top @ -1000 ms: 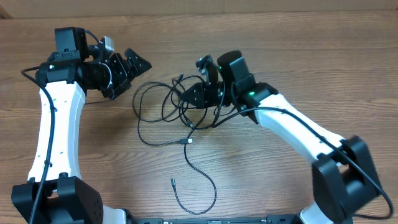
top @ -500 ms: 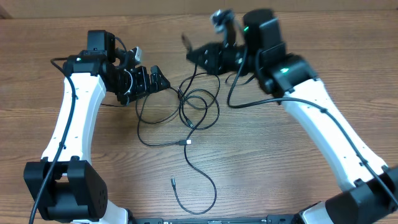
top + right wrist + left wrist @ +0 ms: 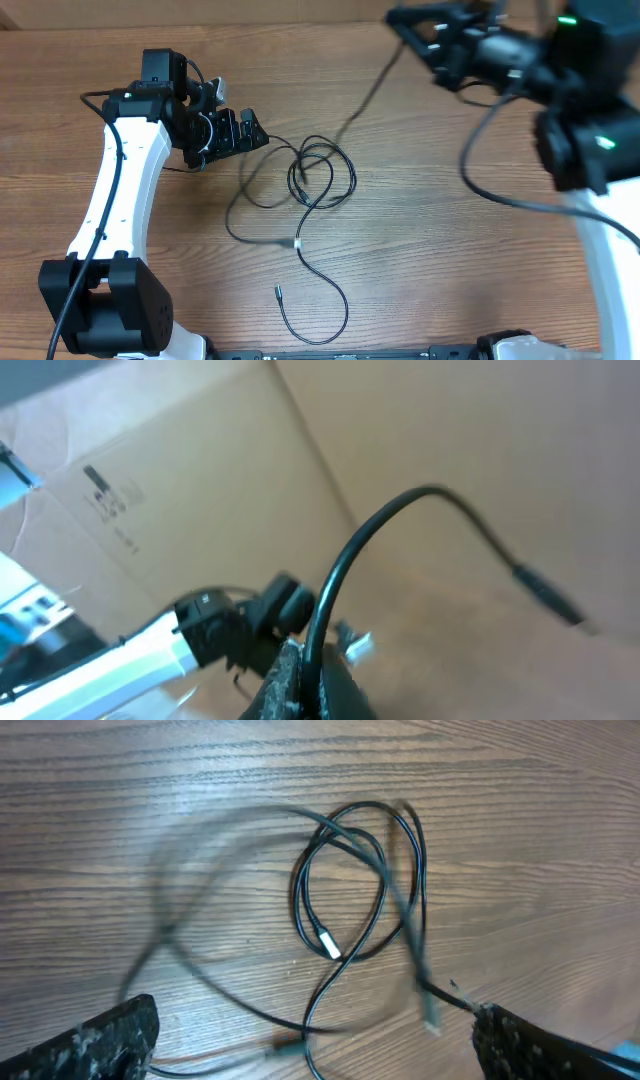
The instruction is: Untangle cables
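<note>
Two arms work over a wooden table strewn with thin black cables. We see most of the cables lying in a loose knot of overlapping loops near the middle of the table, just beside the left gripper. From the knot, one strand runs toward the near edge past a silver plug, curls into a loop and ends in a small dark plug.

We find the left gripper low over the wood at the left side of the knot, its jaws spread wide and holding nothing. In the left wrist view both of its fingertips sit in the bottom corners, with the loops lying between and beyond them, part of the cabling blurred.

We see the right gripper raised high at the far right, its jaws pressed together on a single cable. In the right wrist view that cable rises from the pinch, arcs over and ends in a dark plug hanging free. From overhead, its other part slants down from the gripper to the knot on the table. A cardboard box stands behind.
</note>
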Robot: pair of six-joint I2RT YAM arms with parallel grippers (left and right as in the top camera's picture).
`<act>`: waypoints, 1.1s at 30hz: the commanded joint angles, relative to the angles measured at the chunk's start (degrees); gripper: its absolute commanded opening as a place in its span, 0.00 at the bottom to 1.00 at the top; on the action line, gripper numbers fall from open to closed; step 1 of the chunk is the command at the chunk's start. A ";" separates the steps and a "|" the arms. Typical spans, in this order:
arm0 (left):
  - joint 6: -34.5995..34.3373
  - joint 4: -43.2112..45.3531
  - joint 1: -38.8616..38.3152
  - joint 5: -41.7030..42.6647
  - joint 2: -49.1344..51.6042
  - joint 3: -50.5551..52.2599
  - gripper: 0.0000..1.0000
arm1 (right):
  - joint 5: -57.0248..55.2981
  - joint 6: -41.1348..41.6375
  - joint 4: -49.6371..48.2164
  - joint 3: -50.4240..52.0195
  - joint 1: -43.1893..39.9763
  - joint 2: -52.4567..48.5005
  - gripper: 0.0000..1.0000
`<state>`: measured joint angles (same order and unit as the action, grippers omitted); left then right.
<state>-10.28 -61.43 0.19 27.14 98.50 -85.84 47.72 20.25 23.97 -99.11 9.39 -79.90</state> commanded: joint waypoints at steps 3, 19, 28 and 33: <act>1.27 2.08 -0.26 1.64 0.52 2.64 0.99 | 1.42 0.72 -0.17 -1.90 -6.16 5.38 0.04; -6.47 10.99 -0.66 27.19 0.50 9.01 1.00 | 19.52 1.20 3.50 -1.79 -7.52 -0.31 0.04; 11.69 16.31 -8.31 30.73 0.50 9.01 0.91 | 15.72 21.68 -4.48 -1.79 -7.50 -4.76 0.04; 18.27 16.83 -14.97 22.91 0.52 9.01 0.92 | 15.76 23.47 -4.52 -1.79 -7.54 -6.01 0.04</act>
<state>0.25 -45.06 -11.60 54.85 98.54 -76.99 64.05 39.75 19.70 -99.85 2.17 -85.49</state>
